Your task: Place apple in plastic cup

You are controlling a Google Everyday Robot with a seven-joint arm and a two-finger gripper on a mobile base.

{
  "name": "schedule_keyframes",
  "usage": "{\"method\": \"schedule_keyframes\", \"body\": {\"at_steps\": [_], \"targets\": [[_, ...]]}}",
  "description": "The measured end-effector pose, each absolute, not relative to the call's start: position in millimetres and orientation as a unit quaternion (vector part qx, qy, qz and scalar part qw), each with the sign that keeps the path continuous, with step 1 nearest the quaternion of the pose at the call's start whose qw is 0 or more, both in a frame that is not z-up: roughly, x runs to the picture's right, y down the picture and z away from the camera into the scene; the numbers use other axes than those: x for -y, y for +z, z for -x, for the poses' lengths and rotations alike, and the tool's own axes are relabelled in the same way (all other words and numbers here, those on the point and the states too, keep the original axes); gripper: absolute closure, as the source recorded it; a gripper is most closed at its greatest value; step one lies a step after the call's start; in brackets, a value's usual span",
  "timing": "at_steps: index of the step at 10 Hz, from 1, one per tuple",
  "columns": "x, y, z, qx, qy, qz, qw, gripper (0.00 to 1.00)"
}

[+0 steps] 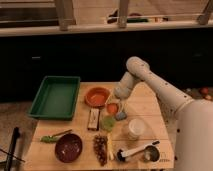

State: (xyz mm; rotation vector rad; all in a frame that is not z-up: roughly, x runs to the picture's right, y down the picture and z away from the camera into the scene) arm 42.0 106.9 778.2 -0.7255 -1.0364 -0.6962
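Resting above plastic cup point(107, 123), apple point(112, 108) beside jaws point(114, 108).

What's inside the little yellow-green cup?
The plastic cup looks empty, though its bottom is not clearly visible. The apple sits just above it by the claw, not yet inside. The claw hides part of the apple.

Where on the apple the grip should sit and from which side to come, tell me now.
Take the apple across its widest middle, coming from above. It is small and round with no handle, and the orange bowl and plastic cup crowd it from behind and in front, leaving the top free. The gripper is already at the apple from overhead.
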Motion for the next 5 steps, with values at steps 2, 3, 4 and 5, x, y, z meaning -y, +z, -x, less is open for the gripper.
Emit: {"method": "schedule_keyframes", "body": {"at_steps": [2, 3, 4, 5], "targets": [[-112, 778, -27, 0.483, -0.335, 0.343, 0.733, 1.00], [-116, 778, -21, 0.488, -0.343, 0.348, 0.723, 1.00], [-120, 777, -18, 0.491, -0.349, 0.353, 0.715, 1.00], [-122, 776, -16, 0.494, -0.354, 0.357, 0.710, 1.00]]}}
